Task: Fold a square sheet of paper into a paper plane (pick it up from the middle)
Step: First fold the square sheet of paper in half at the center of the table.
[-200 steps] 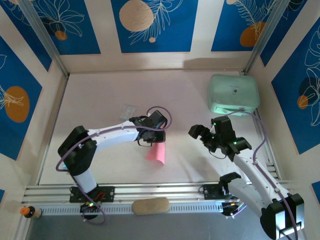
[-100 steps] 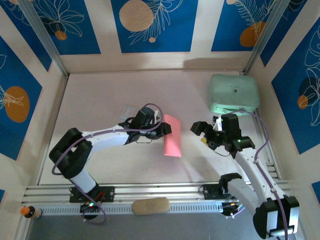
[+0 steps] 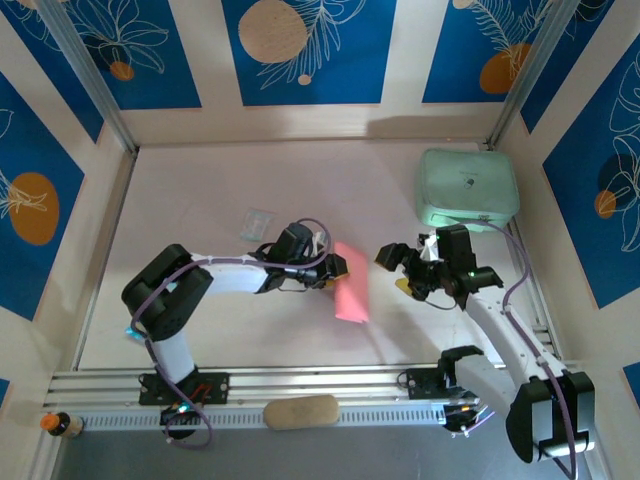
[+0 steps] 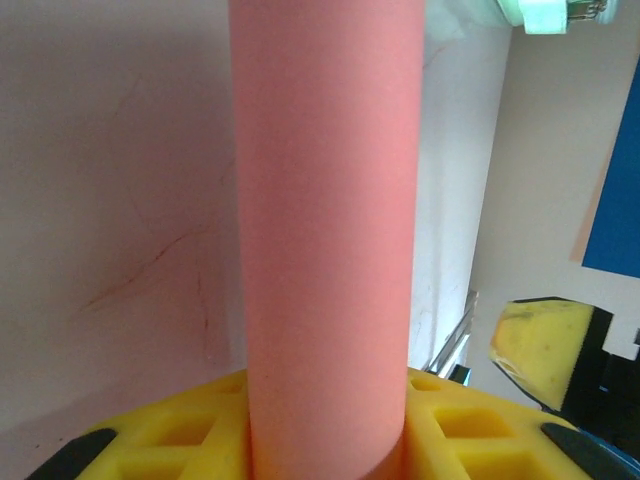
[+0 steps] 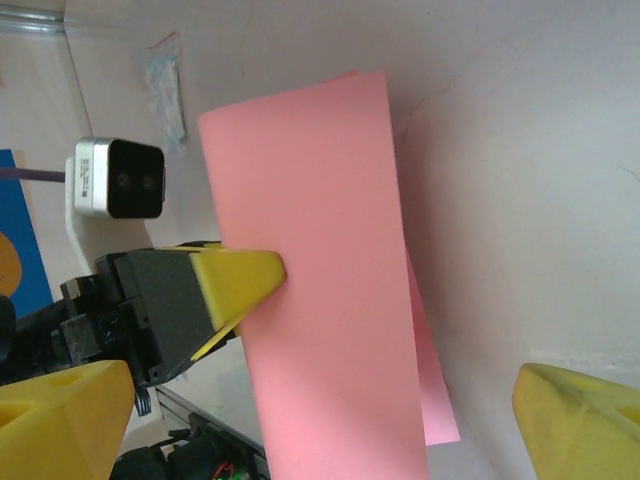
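The left gripper (image 3: 333,268) pinches the square sheet of paper (image 3: 350,293) at its left edge — seemingly doubled over, long axis near-far — with the wide-open right gripper (image 3: 398,272) just right.

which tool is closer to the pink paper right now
Left. The left tool is clamped on the pink paper at its edge. The right tool hangs open just to the paper's right, not touching it.

The left gripper (image 4: 325,450) pinches a pink sheet of paper (image 4: 325,200) between its yellow pads (image 4: 170,435). The bowed sheet reaches out over the scratched pale table (image 4: 120,200). The right gripper's yellow fingertip (image 4: 545,340) hangs apart from it. A mint-green case (image 4: 545,12) sits at the table's far edge.
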`<state>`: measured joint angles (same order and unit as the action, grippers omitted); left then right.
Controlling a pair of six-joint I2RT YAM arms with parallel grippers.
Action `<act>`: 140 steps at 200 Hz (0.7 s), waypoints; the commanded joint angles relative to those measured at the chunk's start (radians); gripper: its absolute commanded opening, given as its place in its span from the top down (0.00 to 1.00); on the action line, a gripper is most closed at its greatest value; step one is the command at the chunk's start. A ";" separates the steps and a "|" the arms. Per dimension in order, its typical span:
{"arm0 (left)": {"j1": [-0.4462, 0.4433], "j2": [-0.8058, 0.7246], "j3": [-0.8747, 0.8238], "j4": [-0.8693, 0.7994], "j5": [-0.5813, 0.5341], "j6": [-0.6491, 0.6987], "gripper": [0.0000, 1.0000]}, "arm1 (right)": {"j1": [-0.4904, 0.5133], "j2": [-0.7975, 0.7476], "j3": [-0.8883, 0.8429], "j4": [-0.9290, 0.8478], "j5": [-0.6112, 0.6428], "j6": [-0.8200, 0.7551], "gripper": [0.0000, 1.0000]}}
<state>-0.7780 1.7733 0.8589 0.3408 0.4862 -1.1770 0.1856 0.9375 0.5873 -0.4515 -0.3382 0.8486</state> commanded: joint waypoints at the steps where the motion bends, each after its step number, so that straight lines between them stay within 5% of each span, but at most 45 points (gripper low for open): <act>1: 0.006 0.035 -0.012 -0.028 0.004 0.020 0.66 | 0.042 -0.035 0.008 0.043 0.027 -0.040 0.03; 39: 0.006 0.060 -0.009 -0.097 -0.036 0.065 0.65 | 0.061 -0.022 -0.035 0.103 -0.036 -0.042 0.07; 92: 0.005 0.032 0.064 -0.352 -0.143 0.208 0.43 | 0.061 -0.005 -0.066 0.151 -0.051 -0.010 0.08; 140: -0.002 -0.023 0.104 -0.520 -0.244 0.281 0.40 | 0.060 0.034 -0.064 0.160 -0.077 -0.005 0.08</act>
<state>-0.7807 1.7901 0.9421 -0.0135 0.3367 -0.9661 0.2428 0.9485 0.5297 -0.2996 -0.3733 0.8383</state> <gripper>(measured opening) 0.602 0.917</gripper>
